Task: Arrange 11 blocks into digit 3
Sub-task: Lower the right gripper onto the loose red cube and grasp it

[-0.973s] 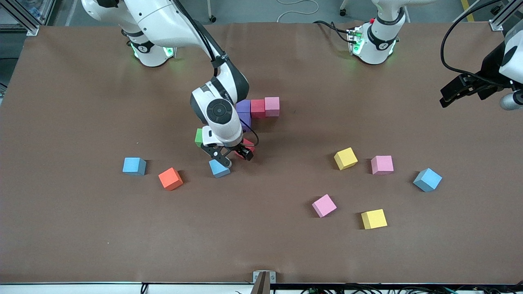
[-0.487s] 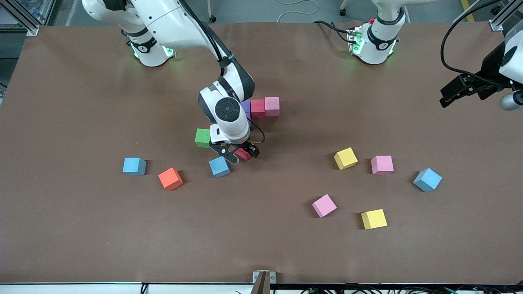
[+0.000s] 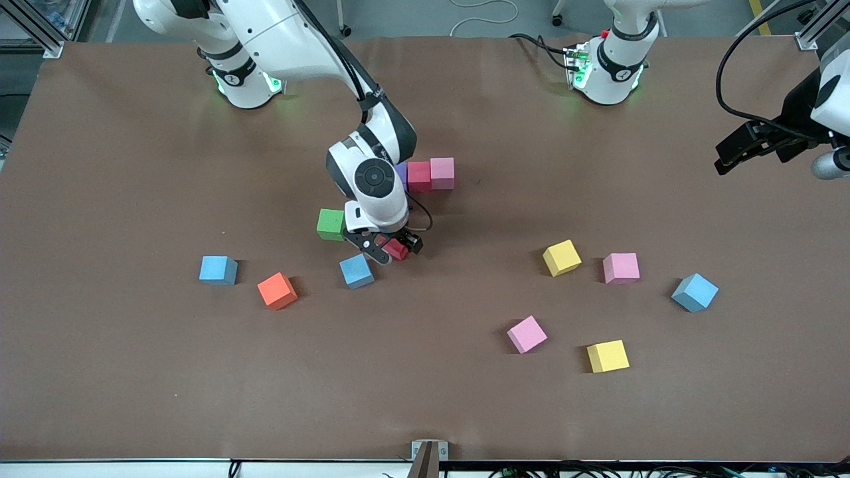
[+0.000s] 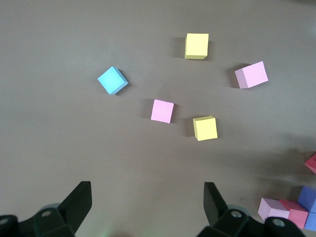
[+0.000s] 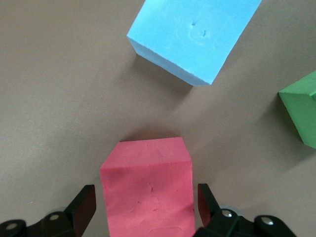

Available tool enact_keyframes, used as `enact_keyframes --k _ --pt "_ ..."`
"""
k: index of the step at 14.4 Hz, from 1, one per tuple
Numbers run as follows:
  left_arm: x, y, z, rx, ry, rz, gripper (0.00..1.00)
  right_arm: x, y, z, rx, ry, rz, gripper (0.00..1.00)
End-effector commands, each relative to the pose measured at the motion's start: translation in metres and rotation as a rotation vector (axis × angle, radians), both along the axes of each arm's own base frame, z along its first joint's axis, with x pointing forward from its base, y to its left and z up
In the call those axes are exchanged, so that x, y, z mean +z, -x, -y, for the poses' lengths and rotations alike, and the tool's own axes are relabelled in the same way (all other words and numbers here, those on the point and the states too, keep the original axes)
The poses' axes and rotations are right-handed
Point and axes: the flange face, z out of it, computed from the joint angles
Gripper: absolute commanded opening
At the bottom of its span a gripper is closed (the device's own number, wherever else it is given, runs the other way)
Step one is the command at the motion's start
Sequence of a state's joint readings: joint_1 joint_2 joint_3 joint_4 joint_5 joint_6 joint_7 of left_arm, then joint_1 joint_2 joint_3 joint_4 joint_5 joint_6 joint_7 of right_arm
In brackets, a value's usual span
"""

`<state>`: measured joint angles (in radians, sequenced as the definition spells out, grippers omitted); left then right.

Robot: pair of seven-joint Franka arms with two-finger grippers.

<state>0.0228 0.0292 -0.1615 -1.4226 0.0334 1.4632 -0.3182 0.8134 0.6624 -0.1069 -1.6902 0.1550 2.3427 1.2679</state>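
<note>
My right gripper (image 3: pixel 395 249) is down at the table, open, with its fingers on either side of a red block (image 5: pixel 146 192) and a thin gap at each side. A light blue block (image 3: pixel 356 271) lies just nearer the front camera. A purple (image 3: pixel 400 174), a red (image 3: pixel 419 176) and a pink block (image 3: pixel 442 172) form a row, partly hidden by the right arm. Loose blocks: orange (image 3: pixel 277 291), yellow (image 3: pixel 562 257), pink (image 3: pixel 621 267), pink (image 3: pixel 527 334), yellow (image 3: pixel 607 356). My left gripper (image 3: pixel 724 156) waits open in the air at the left arm's end of the table.
A green cube (image 3: pixel 330 224) sits beside the right gripper, toward the right arm's end. Two more blue cubes lie on the table: one (image 3: pixel 218 270) beside the orange block, one (image 3: pixel 694 292) beside the pink block at the left arm's end.
My right gripper has moved from over the light blue block to the red block and come down around it, its fingers narrowing. The left arm has not moved.
</note>
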Motion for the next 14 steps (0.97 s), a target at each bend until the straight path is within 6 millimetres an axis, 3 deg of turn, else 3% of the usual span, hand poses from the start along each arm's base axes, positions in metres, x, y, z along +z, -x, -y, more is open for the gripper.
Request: enact_keyframes --k 1,2,3,8,14 --pt "0.004 0.002 -0.001 -0.007 -0.019 0.006 1.0 0.002 0.004 0.0 0.01 0.001 0.006 0.3" --pt "0.004 0.002 0.0 -0.008 -0.019 0.006 1.0 0.001 0.004 0.001 0.02 0.006 0.005 0.13" --pt "0.004 0.002 0.0 -0.008 -0.019 0.006 1.0 0.001 0.004 0.002 0.1 0.025 0.01 0.09" --pt "0.003 0.001 -0.002 -0.005 -0.02 0.005 1.0 0.01 0.008 0.015 0.523 0.022 -0.01 0.08" --pt "0.002 0.001 -0.002 -0.005 -0.02 0.005 1.0 0.025 0.03 0.02 0.636 0.01 -0.009 0.08"
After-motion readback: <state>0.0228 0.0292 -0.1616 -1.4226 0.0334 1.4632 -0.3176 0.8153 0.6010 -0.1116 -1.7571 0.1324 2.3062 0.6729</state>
